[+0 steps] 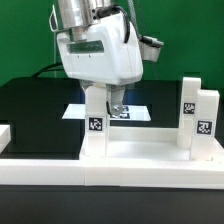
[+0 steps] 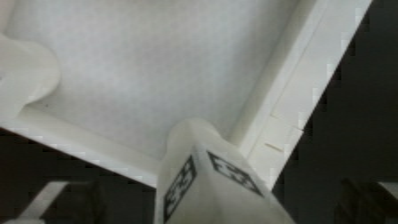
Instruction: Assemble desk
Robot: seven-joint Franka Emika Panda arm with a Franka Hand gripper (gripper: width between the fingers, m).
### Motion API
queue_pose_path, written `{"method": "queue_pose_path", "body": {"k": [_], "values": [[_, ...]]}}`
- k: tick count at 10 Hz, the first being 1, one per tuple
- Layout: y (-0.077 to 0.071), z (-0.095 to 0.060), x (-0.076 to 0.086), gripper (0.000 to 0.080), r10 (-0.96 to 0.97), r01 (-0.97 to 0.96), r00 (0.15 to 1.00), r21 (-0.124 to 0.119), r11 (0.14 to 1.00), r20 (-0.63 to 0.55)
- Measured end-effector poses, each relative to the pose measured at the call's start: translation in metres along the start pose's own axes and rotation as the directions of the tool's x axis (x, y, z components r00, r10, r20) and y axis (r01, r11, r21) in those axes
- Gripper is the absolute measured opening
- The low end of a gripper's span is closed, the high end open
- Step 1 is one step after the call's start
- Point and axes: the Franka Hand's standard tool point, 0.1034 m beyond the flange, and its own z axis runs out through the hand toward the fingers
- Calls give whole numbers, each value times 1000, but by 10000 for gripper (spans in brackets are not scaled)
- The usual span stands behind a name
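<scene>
leg [image 2: 210, 172] btwn open fingers [image 2: 48, 200], untouched

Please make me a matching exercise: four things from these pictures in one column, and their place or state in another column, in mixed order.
Things:
1. gripper
2. middle leg
3. two legs
4. marker board

Places or states:
A. stands upright just under the gripper
B. lies flat on the black table, behind the gripper
C. open, holds nothing
D. stand together at the exterior view's right

Pairs: 1-C, 2-A, 3-D, 4-B
</scene>
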Motion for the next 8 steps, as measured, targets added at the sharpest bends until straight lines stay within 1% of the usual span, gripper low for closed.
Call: {"method": "queue_pose_path", "body": {"k": [2,3,4,5,6,7,8], "values": [[0,0,0,649,-151,151,988,-3,988,-1],[-2,-2,0,649,-350,349,937,-43,936,-10],[-7,-4,-2,649,-523,522,852,-72,850,-8],[-8,-3,-5,649,-578,576,816,-84,813,-6],[-7,-3,-1,649,-595,592,803,-81,802,-25],[-7,-3,-1,621,-581,577,814,-81,812,-25],[-7,-3,-1,621,-568,565,822,-82,821,-27]]}}
